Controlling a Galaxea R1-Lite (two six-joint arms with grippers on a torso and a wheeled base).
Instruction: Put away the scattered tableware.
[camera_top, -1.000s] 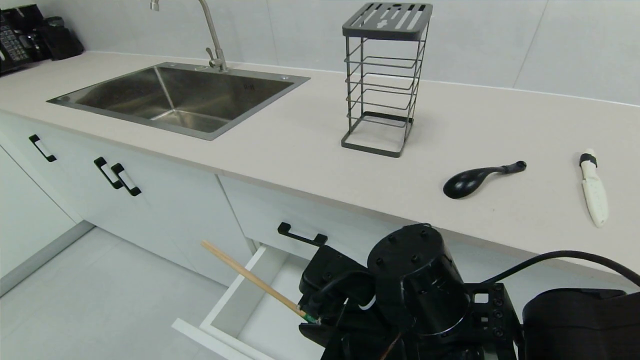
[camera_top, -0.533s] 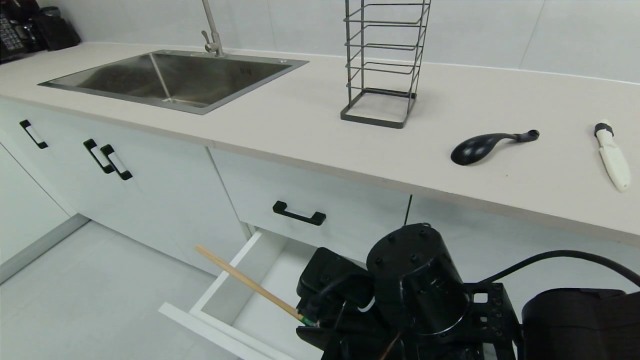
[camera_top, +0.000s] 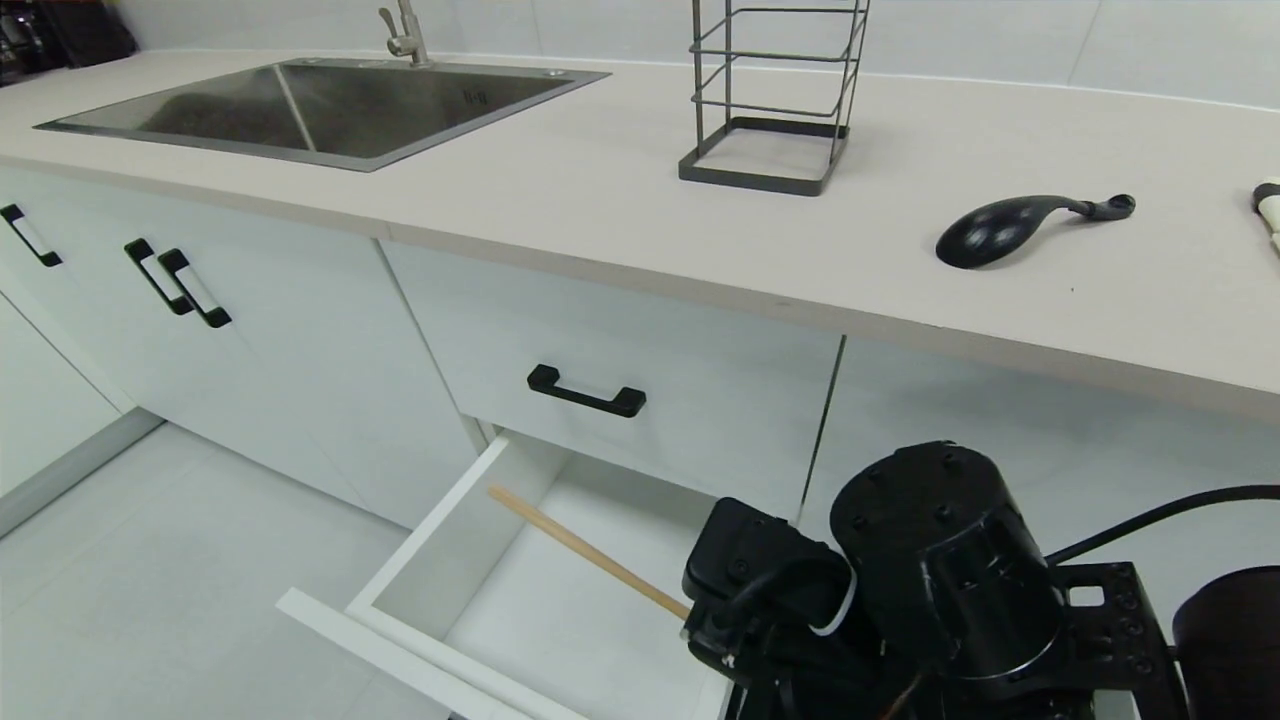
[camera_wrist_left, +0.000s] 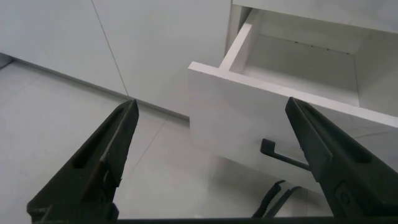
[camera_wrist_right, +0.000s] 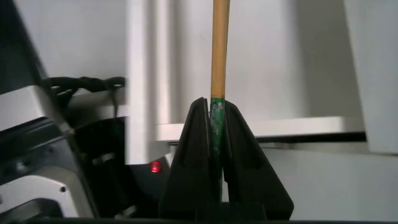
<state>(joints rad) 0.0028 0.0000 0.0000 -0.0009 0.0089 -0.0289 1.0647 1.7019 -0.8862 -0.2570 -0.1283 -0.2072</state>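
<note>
One wooden chopstick slants over the open drawer, its green end pinched in the right gripper; the wrist hides that grip from the head view. The left gripper is spread wide, holding nothing. On the counter the white knife is cut off beyond the black spoon.

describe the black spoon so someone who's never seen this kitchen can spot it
Find the long beige countertop and the wire rack standing on it. Right of the rack, nearer the front edge, lies the black spoon: all dark, rounded bowl, curved handle, unlike the white knife farther right.
</note>
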